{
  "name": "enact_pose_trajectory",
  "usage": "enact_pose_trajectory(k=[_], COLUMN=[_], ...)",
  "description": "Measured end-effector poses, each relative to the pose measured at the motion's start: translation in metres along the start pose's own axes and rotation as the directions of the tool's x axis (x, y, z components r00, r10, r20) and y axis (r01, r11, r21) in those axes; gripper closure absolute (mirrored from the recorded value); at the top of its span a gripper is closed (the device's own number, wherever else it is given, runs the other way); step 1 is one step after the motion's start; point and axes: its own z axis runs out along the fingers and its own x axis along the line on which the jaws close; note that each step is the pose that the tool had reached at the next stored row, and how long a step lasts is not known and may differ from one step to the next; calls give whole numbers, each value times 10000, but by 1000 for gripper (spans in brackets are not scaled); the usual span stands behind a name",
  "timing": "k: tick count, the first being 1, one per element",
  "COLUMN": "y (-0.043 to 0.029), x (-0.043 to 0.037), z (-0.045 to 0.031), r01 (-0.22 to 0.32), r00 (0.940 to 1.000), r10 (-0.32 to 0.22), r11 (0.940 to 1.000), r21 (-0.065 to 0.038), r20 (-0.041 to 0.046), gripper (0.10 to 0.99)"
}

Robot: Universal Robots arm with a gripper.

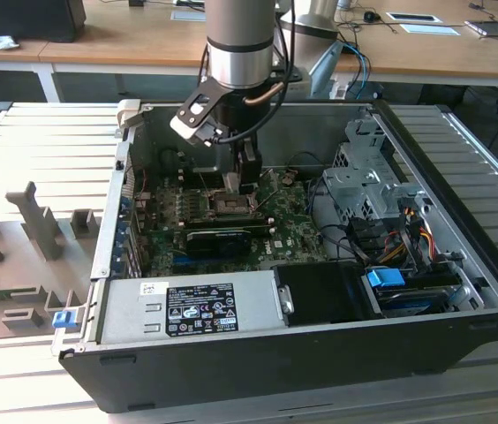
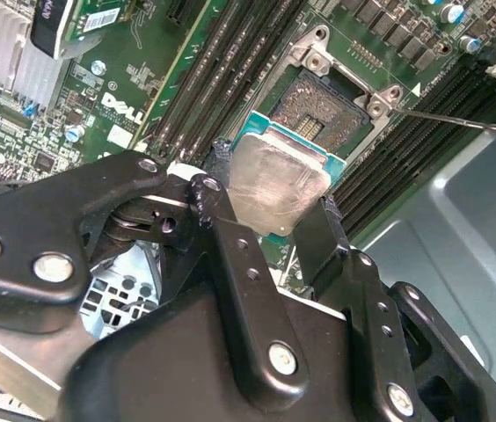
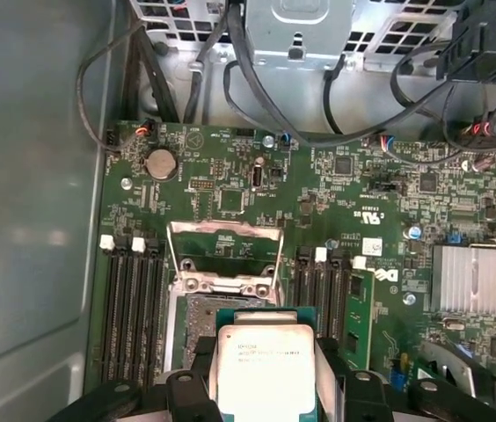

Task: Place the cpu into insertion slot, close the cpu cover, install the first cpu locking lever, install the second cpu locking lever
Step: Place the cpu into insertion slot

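My gripper (image 2: 274, 189) is shut on the cpu (image 2: 276, 183), a flat square chip with a silver-grey top on a green edge, held by two opposite sides between black fingers (image 2: 323, 230). The cpu (image 3: 266, 365) hangs just above and slightly off the open insertion slot (image 3: 217, 309), whose contact field (image 2: 314, 110) lies bare. The cpu cover (image 3: 226, 242) is swung open, standing up at the slot's far edge. A thin locking lever (image 2: 455, 120) sticks out, unlatched. In the exterior view the gripper (image 1: 245, 181) is low inside the computer case over the slot (image 1: 231, 206).
Black memory slots (image 3: 129, 308) flank the socket on both sides. A black card (image 1: 222, 238), the power supply (image 1: 187, 309) and a drive cage (image 1: 364, 177) with cables (image 3: 257, 88) crowd the case. A finned heat sink (image 3: 470, 280) sits on the motherboard (image 3: 336, 202).
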Motion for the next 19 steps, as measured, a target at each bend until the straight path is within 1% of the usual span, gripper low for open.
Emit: enact_pose_trajectory(k=[2, 3, 4, 6, 10, 11, 12, 13, 15, 16, 17, 19], y=[-2, -3, -4, -9, -30, -110, -115, -117, -128, -141, -146, -144], x=[0, 0, 1, 0, 2, 55, 135, 139, 149, 156, 164, 198], z=[19, 29, 48, 110, 191, 288, 400, 441, 510, 529, 540, 553], r01=[-12, -80, -265, -365, -365, -364, -391, -562, -579, -591, -735, -749], r00=[10000, 10000, 9996, 9993, 9993, 9993, 9992, 9984, 9983, 9982, 9973, 9972], r10=[12, 80, 265, 365, 365, 364, 391, 562, 579, 591, 735, 749], r11=[10000, 10000, 9996, 9993, 9993, 9993, 9992, 9984, 9983, 9983, 9973, 9972], r21=[1, -1, -4, -6, -6, -5, -5, -8, -10, -9, -10, -13], r20=[0, 5, 21, 35, 46, 47, 49, 62, 64, 73, 86, 86], gripper=[553, 553, 553, 553, 553, 553, 553, 553, 553, 553, 553, 553])
